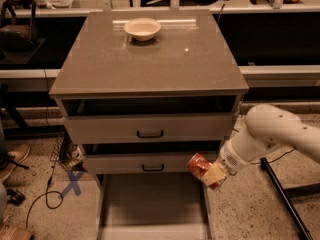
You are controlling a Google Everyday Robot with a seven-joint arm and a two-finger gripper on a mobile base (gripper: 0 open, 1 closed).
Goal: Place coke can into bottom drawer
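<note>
The tool [210, 173] is clenched on the can [198, 164], holding it tilted over the open drawer [150, 201] at its 2 o'clock corner, probably ready to lower inside. The bowl [142, 28] sits at the counter's [150, 69] 12 o'clock, out of the way.

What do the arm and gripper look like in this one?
The arm is smooth, rounded and white, narrowing to the wrist. The gripper, at the coke can by the right edge of the bottom drawer, has pale cream fingers. No cables show, only small dark marks near the wrist.
</note>
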